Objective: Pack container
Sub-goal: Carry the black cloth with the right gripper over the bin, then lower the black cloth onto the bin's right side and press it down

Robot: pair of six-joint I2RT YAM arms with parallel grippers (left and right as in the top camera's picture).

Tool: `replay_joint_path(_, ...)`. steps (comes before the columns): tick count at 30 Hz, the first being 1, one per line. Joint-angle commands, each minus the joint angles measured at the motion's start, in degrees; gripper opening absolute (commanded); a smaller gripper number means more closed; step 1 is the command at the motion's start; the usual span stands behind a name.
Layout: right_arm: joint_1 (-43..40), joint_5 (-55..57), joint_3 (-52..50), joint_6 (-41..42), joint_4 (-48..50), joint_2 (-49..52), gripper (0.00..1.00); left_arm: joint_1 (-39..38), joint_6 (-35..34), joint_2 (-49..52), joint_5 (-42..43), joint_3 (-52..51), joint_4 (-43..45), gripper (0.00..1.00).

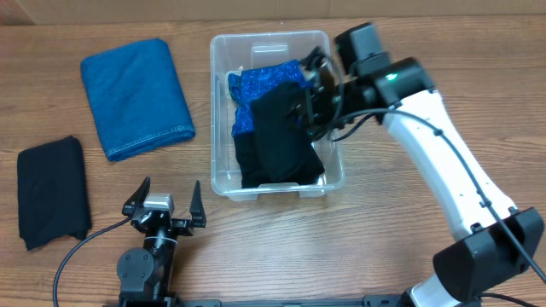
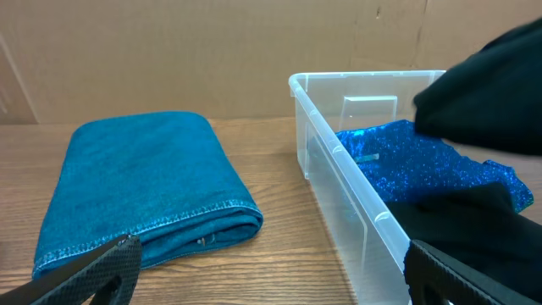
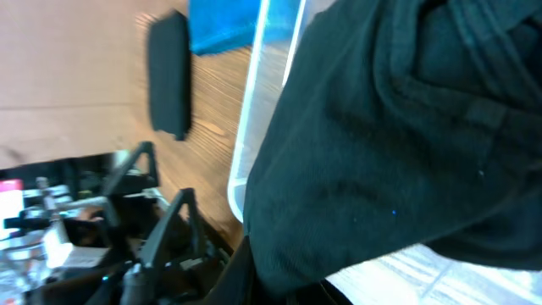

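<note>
I see my right gripper point(image 1: 311, 89) pinching a black cloth point(image 1: 277, 124) over the container point(image 1: 213, 102). My left gripper point(image 1: 168, 196) sits with jaws spread wide, touching nothing.

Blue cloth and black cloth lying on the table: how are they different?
The blue cloth is bright blue with a stitched hem; the black cloth is plain black. The blue cloth is bigger and wider than the black cloth. The blue cloth lies close to the container; the black cloth lies farther left. Both are folded, flat on the table, outside the container.
</note>
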Motion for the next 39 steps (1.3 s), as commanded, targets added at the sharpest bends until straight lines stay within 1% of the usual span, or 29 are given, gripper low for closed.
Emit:
replay_joint_path(1,4.9,10.6,0.9,5.9,0.3,-0.8,0.04,-0.1,1.1,-0.5,0.0,-0.2,0.0,1.0)
replay_joint_path(4,8.6,14.7,0.9,10.0,0.6,-0.2,0.04,-0.1,1.1,-0.5,0.0,-0.2,0.0,1.0)
replay_joint_path(6,10.6,16.7,0.9,12.6,2.6,1.0,0.04,-0.1,1.1,-0.5,0.0,-0.2,0.0,1.0)
replay_joint_path(10,11.8,17.2,0.9,13.1,9.2,2.4,0.04,-0.1,1.1,-0.5,0.0,-0.2,0.0,1.0)
replay_joint_path(12,11.8,19.1,0.9,13.1,10.3,2.4,0.04,-0.1,1.1,-0.5,0.0,-0.2,0.0,1.0)
replay_joint_path(15,11.8,22.7,0.9,13.0,9.5,3.0,0.05,-0.1,1.1,-0.5,0.0,-0.2,0.0,1.0)
replay_joint_path(19,10.3,31.1,0.9,12.9,5.4,3.1,0.06,-0.1,1.1,-0.5,0.0,-0.2,0.0,1.0)
replay_joint_path(24,8.0,31.0,0.9,11.1,1.9,3.1,0.09,-0.1,1.1,-0.5,0.0,-0.2,0.0,1.0)
replay_joint_path(25,8.0,31.1,0.9,11.1,1.6,3.1,0.17,-0.1,1.1,-0.5,0.0,-0.2,0.0,1.0)
replay_joint_path(26,8.0,31.5,0.9,11.2,1.2,3.1,0.41,-0.1,1.1,-0.5,0.0,-0.2,0.0,1.0)
replay_joint_path(27,8.0,33.1,0.9,11.2,0.4,3.1,0.56,-0.1,1.1,-0.5,0.0,-0.2,0.0,1.0)
replay_joint_path(29,7.9,35.8,0.9,11.2,-1.1,3.1,0.81,-0.1,1.1,-0.5,0.0,-0.2,0.0,1.0)
replay_joint_path(31,7.8,39.0,0.9,11.2,-1.7,3.1,0.86,-0.1,1.1,-0.5,0.0,-0.2,0.0,1.0)
replay_joint_path(34,7.8,39.4,2.9,11.1,-1.9,3.1,0.86,-0.1,1.1,-0.5,0.0,-0.2,0.0,1.0)
replay_joint_path(35,7.8,38.3,3.7,9.9,-1.7,3.1,0.86,-0.1,1.1,-0.5,0.0,-0.2,0.0,1.0)
replay_joint_path(36,7.9,34.3,4.0,6.1,-0.3,3.1,0.81,-0.1,1.1,-0.5,0.0,-0.2,0.0,1.0)
replay_joint_path(37,7.9,32.2,3.9,5.1,0.2,3.1,0.73,-0.1,1.1,-0.5,0.0,-0.2,0.0,1.0)
replay_joint_path(38,7.9,32.0,3.7,5.4,0.3,3.4,0.55,-0.1,1.1,-0.5,0.0,-0.2,0.0,1.0)
replay_joint_path(39,7.9,32.0,3.3,5.4,0.4,4.2,0.41,-0.1,1.1,-0.5,0.0,-0.2,0.0,1.0)
